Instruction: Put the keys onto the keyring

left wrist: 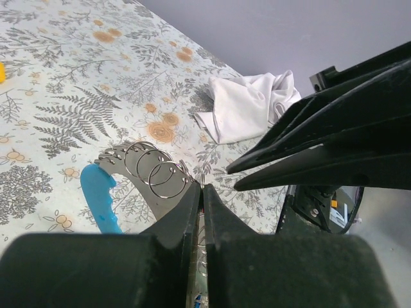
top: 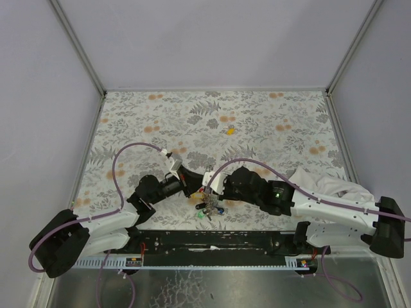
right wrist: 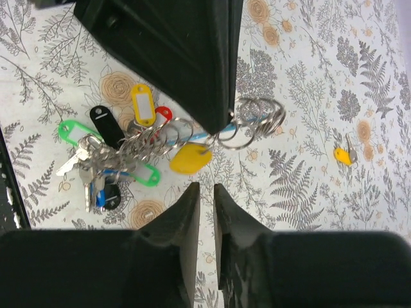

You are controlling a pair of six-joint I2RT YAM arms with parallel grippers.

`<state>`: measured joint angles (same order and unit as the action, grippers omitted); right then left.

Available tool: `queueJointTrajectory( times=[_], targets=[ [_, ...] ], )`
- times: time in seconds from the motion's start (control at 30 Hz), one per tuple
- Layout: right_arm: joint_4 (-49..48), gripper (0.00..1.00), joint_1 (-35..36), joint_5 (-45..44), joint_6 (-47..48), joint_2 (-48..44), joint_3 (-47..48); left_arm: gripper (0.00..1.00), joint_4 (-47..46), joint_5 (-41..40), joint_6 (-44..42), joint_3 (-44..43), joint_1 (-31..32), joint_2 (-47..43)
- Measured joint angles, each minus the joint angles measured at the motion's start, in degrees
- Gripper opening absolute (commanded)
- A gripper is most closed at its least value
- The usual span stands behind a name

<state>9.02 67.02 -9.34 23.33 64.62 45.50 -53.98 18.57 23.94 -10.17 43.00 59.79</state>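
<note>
Yellow plastic lies nearest: a yellow-capped key (right wrist: 191, 158) hangs in the air just past my right gripper (right wrist: 205, 187), whose fingers are slightly parted and hold nothing. I can't tell whether that key is fully threaded. If it only rests against the wire, any tug on the bunch would leave it behind.

Beyond it, my left gripper (left wrist: 201, 187) is pinched tight on what looks like the keyring (right wrist: 250, 128). The wire is thin and slick, so it could slide out of the pinch. My two grippers are also crowded tip to tip, so a careless reach could knock them together.

The keyring is a string of linked silvery loops held up above the table between my arms. Hanging from it are green, black, red and yellow tags and a bunch of keys (right wrist: 90, 170). Well beyond it, a loose yellow key (right wrist: 345, 154) lies alone.
</note>
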Motion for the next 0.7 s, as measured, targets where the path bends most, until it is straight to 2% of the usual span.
queueJointTrajectory(
  times=[0.1,0.3,0.7],
  targets=[
    [0.9,0.31,0.0,0.4,0.0,-2.5,-1.3,0.00,0.0,-0.7,-0.3,0.0,0.0,-0.2],
    [0.2,0.33,0.0,1.5,0.1,-6.7,-5.2,0.00,0.0,-0.9,-0.3,0.0,0.0,-0.2],
    [-17.6,0.32,-0.8,4.6,0.2,-8.4,-14.1,0.00,0.0,-0.8,-0.3,-0.1,0.0,-0.2]
  ],
)
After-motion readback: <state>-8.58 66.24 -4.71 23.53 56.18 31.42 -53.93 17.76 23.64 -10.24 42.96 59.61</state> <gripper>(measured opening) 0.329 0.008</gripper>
